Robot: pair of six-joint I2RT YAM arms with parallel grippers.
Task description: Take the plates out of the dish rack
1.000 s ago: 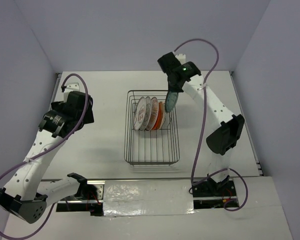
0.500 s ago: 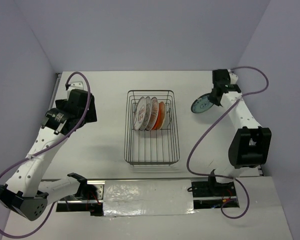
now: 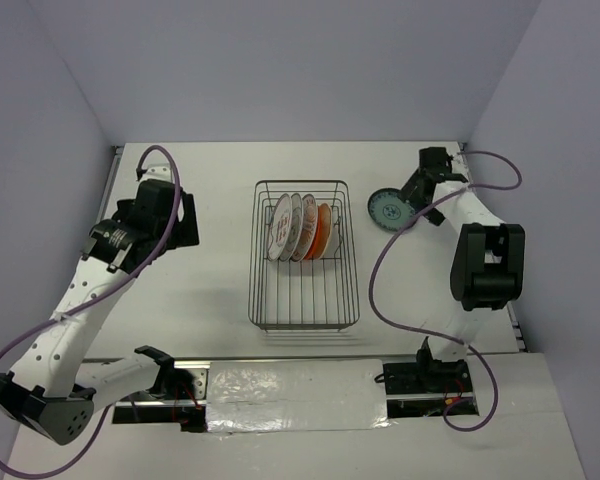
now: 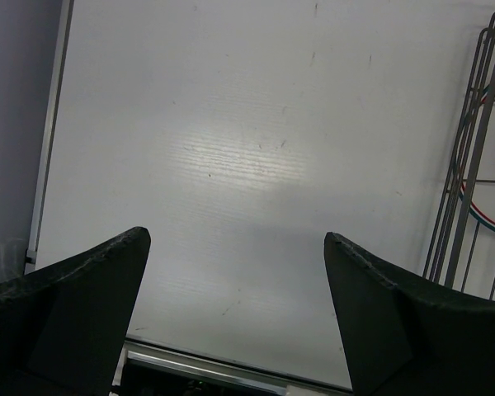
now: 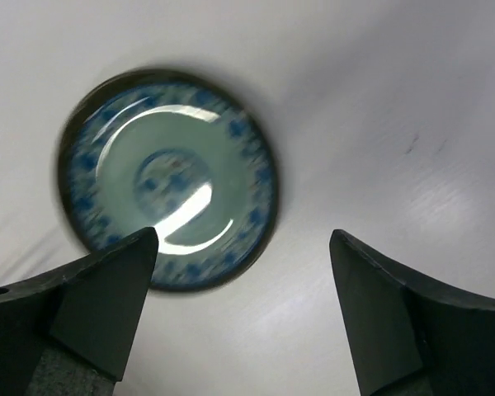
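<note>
I saw the teal plate (image 3: 388, 210) flat on the table (image 3: 210, 290), right of centre, apart from the dish rack's (image 3: 303, 322) right edge; five plates (image 3: 300, 228) stood inside. The right gripper (image 5: 241, 247) above it and the left gripper (image 4: 235, 239) both gaped, empty.

Teal plate (image 5: 169, 177) with blue-speckled band and dark rim; racked plates (image 3: 283, 228) white with red patterns; orange plate (image 3: 324, 231) plain.

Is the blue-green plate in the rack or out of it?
Out: the plate lies flat on the table, right of the rack.
</note>
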